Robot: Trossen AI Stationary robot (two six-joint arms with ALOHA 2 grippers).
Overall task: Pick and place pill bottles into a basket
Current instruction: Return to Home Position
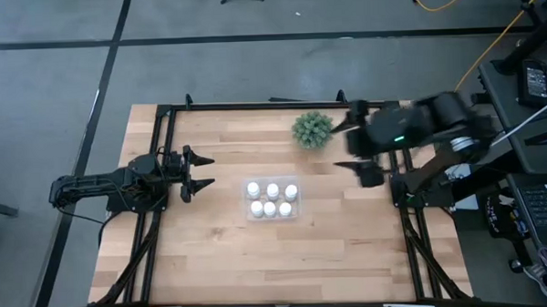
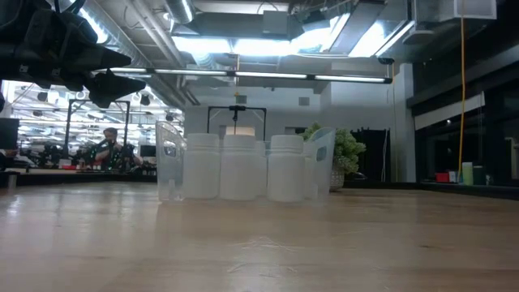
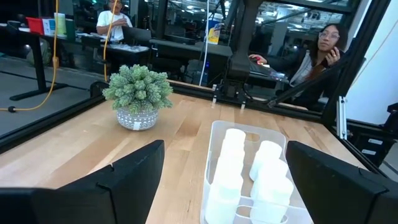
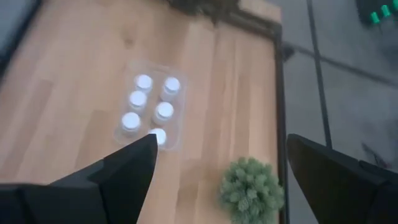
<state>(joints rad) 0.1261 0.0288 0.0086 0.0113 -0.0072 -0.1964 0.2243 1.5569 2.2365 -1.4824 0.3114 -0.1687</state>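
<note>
Item one, pill bottles (image 1: pixel 273 199): six counted, all alike, small white cylinders with white caps, standing upright in two rows of three, with gaps I could see between them. Item two, basket (image 3: pixel 209 163): a clear rectangular tray with rounded corners and thin walls about as tall as the bottles, sitting at the middle of the tabletop (image 1: pixel 223 265) and with some free space left inside. By that count I judged the placing done, with no bottle loose on the wood. Handling, as I judged it: the bottles looked light, stiff and smooth-sided, likely to slip or roll if pinched off centre. Stood upright in the basket, they had their caps uppermost, so the place to take hold was across a cap from straight above. A bottle on its own would be better taken across the body just under the cap. The basket looked light too, and I expected it to slide if nudged, and to flex rather than break. Item three, my left claw (image 1: pixel 204 171): empty, jaws spread wide, low over the left edge of the tabletop, facing the basket and well apart from it. Item four, my right claw (image 1: pixel 351 147): empty, jaws also spread wide, raised high near the right edge toward the far right corner, looking down on the basket. Sundry: one green spiky plant (image 1: pixel 312 129) in a small pot near the far edge, apart from the basket.
</note>
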